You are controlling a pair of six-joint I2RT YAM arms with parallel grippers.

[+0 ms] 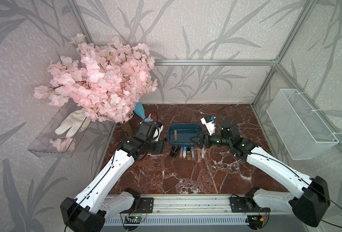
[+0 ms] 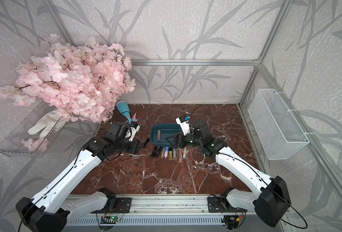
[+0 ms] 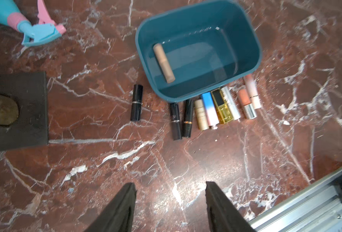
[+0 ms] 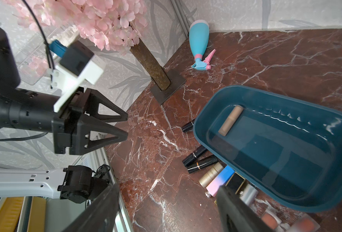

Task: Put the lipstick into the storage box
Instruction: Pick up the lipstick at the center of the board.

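Left fingers (image 3: pixel 122 211) and right fingers (image 4: pixel 232 211) both spread, empty; lone black lipstick (image 3: pixel 137 102) lies flat on worktop (image 3: pixel 186 160) near storage box (image 3: pixel 244 40); looks light, rigid, glossy, roll-prone, so pinch mid-barrel across its width.

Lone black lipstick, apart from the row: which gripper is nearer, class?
Left. The left gripper is near the lone lipstick, on its side of the box; the right gripper is over the box's opposite end.
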